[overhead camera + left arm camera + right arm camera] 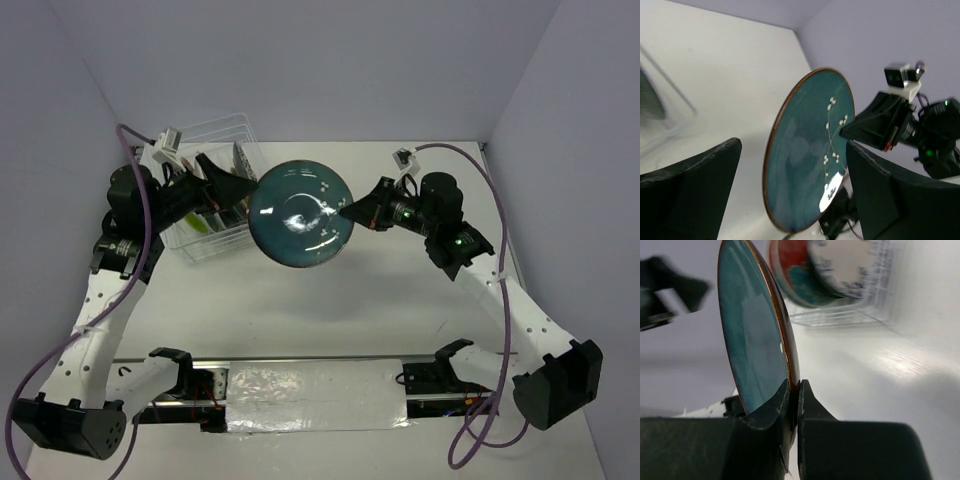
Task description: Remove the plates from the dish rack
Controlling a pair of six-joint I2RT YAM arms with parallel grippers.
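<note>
I held the teal plate [300,213] in mid-air at frame centre, the right gripper [794,390] pinched on its rim to take its weight. The left gripper [240,187] stood wide astride the opposite edge. The dish rack [228,128], upper left, held more plates [790,270].

A white tabletop [400,300] with a soft sheen fills the scene. 3 plain lavender-grey walls enclose it: a back wall [320,60] beyond the tabletop's far edge, and a left wall [40,90] and a right wall [580,120] along its sides. At the tabletop's near edge a crinkled clear sheet [315,395] lies just beside a thin rail [320,358]. The light is even and diffuse, leaving only faint shadows on the tabletop.
</note>
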